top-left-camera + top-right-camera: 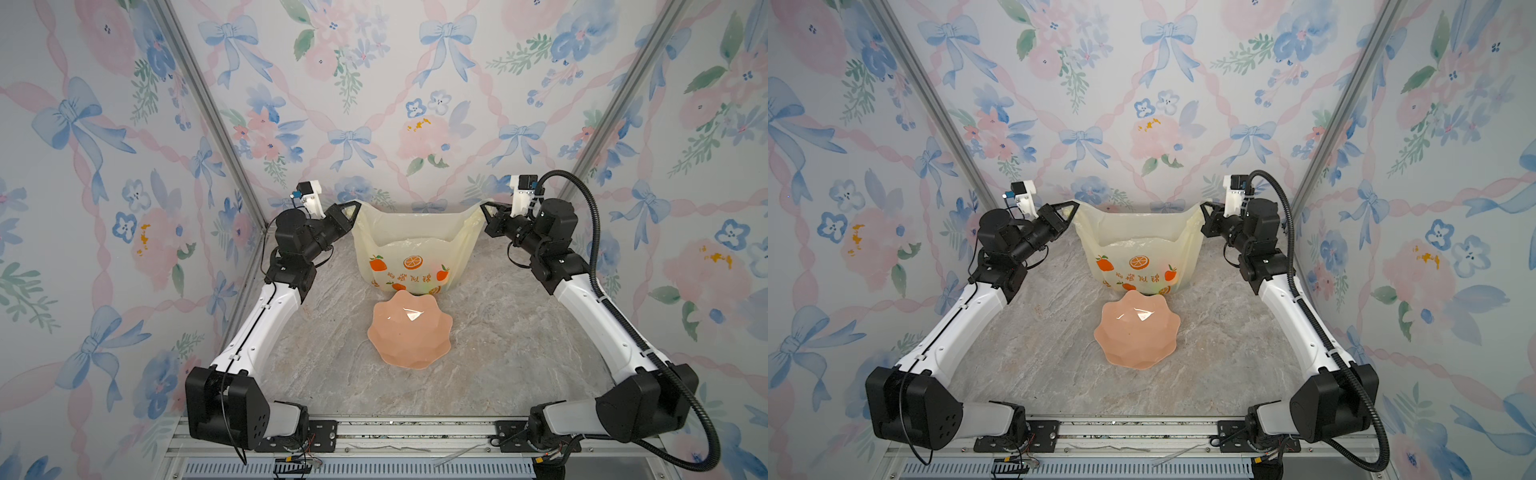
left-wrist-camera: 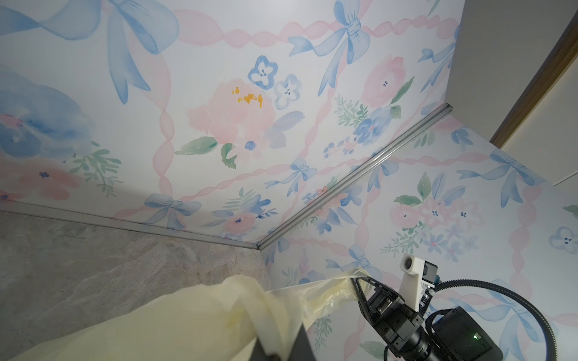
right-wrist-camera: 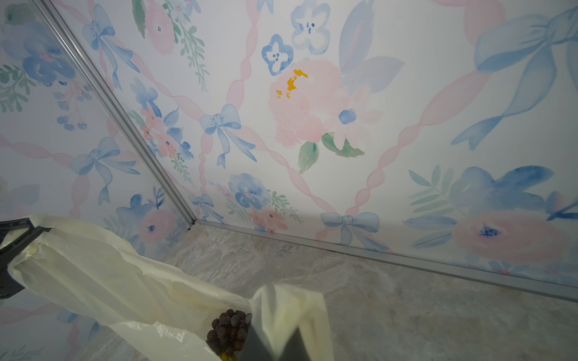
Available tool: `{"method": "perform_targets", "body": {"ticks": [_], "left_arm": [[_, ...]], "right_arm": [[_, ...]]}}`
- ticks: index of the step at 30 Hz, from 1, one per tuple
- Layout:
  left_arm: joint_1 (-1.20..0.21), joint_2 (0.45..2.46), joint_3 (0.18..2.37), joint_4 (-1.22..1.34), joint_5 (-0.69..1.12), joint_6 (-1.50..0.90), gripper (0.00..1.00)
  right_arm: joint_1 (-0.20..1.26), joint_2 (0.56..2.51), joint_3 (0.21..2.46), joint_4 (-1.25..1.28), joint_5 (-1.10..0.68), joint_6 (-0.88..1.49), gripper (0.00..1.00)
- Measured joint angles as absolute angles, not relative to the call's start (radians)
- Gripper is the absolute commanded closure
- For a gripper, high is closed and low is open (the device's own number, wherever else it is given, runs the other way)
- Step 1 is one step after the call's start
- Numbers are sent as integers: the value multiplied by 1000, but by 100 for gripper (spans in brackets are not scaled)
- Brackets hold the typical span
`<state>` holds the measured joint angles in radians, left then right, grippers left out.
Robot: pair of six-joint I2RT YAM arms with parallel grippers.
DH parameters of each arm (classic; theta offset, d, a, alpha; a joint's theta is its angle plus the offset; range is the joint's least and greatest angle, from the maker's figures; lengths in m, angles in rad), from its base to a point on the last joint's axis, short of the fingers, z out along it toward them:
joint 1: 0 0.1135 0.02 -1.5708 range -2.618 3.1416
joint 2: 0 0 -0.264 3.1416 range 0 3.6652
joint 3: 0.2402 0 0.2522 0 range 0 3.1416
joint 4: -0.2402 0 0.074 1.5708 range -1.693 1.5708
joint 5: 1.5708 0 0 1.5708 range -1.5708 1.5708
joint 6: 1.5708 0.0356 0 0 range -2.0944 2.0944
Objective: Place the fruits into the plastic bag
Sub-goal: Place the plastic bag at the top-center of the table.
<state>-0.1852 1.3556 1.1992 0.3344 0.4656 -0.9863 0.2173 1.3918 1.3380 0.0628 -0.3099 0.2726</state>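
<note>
Top views both show us the plastic bag (image 1: 411, 253) standing at the middle of the tabletop's (image 1: 498, 357) far edge, its mouth stretched wide. The left gripper (image 1: 354, 208) is clamped on one handle and the right gripper (image 1: 484, 206) on the other, each with its jaws closed on the film. The pink bowl (image 1: 436, 353) just in front of the bag lies empty. From the right wrist we see the grape bunch (image 3: 230, 331) down inside the bag, and faint colours show through its front wall, so we judge the fruits are in.

We expect the bag to be thin, soft and slippery, with its weight low in the bottom. The handles, where the film bunches thick, are the places we would take hold. Pulling them further apart risks tearing it.
</note>
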Motion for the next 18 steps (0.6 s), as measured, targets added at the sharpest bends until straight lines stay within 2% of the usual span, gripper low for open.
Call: {"method": "perform_targets", "body": {"ticks": [7, 13, 18], "left_arm": [[-283, 1388, 1207, 345, 449, -960, 100], [-448, 1481, 1210, 356, 449, -889, 100], [-564, 1528, 1197, 358, 458, -825, 100]], "right_arm": [[338, 1417, 1377, 21, -295, 239, 100], [425, 1547, 1468, 17, -295, 232, 100], [442, 1662, 1535, 11, -294, 241, 100]]}}
